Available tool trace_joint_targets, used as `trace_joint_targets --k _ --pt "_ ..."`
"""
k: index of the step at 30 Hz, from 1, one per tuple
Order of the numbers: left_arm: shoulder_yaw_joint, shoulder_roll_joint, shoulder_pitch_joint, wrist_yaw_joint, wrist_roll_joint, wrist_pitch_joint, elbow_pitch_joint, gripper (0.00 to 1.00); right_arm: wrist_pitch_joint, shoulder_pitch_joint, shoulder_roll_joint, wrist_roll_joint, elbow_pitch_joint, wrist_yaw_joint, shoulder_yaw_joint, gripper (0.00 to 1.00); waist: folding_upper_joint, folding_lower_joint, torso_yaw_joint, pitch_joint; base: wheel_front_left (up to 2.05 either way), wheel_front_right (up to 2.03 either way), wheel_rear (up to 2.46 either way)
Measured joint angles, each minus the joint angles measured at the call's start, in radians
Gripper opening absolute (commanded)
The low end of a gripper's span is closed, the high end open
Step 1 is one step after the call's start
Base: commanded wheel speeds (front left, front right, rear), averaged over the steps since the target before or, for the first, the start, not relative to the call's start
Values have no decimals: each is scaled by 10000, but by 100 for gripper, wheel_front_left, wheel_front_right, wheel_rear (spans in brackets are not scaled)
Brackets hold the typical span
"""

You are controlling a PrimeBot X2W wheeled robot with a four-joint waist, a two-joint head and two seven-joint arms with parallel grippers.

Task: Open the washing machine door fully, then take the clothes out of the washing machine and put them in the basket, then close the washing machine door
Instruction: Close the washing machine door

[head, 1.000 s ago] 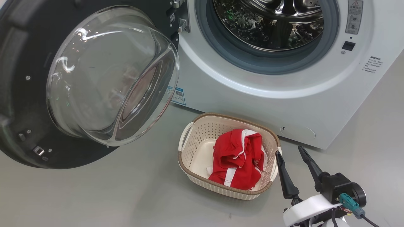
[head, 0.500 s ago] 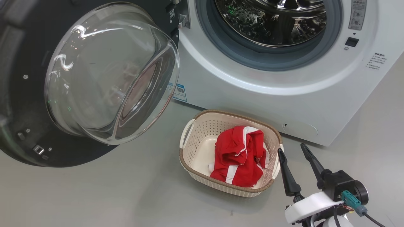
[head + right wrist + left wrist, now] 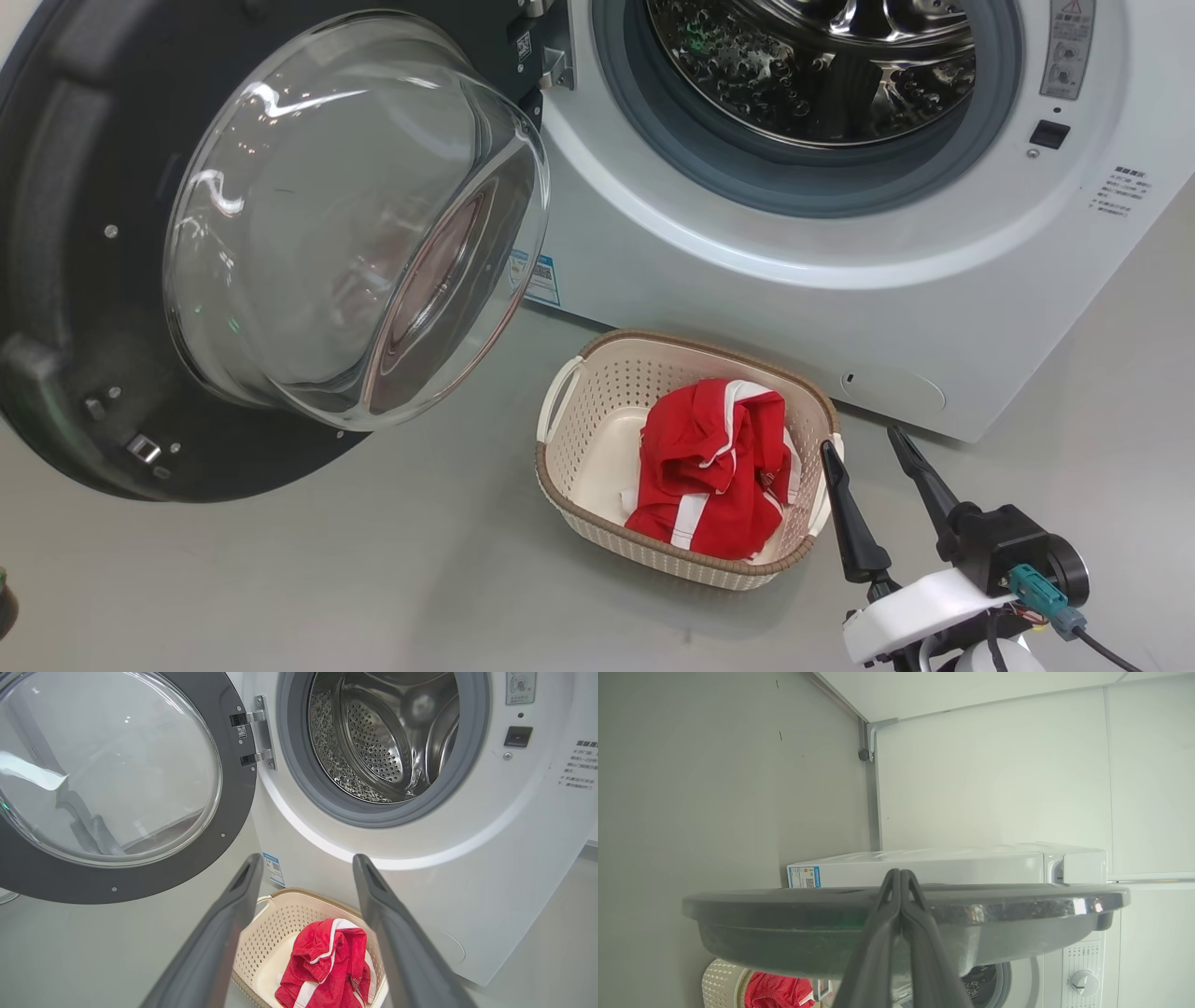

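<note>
The clothes (image 3: 714,467), a bundle of red fabric with white stripes and a bit of white cloth beneath, lie inside the basket (image 3: 597,411), bunched toward its right end, with the left part of its bottom bare. The basket stands on the floor (image 3: 373,579), just in front of the washing machine (image 3: 747,308) and below the drum's opening. In the right wrist view the steel drum (image 3: 373,742) shows bare perforated metal, and no fabric is visible in the part that can be seen.

The washing machine door (image 3: 280,233) hangs swung wide on its hinge at the left of the opening, its glass bowl facing out toward the robot.

The right gripper (image 3: 860,441) hovers just beside the basket's right end, its 2 fingers spread apart with nothing between them. The left gripper (image 3: 900,873) has its 2 fingers pressed together, empty, pointing at the outer edge of the door; whether the tips touch that edge cannot be told.

By my reading, 2 of the 3 steps look done: the door is fully open and the clothes are in the basket. What is left is closing the door, and the left gripper seems placed to push it.
</note>
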Motion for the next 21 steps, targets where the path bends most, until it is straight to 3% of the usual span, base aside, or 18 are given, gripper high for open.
trace_joint_targets --k 21 --pt "-700 -408 94 -913 -765 2295 -299 0 0 2 8 0 4 2 -84 100 0 0 -190 -19 0 0 0"
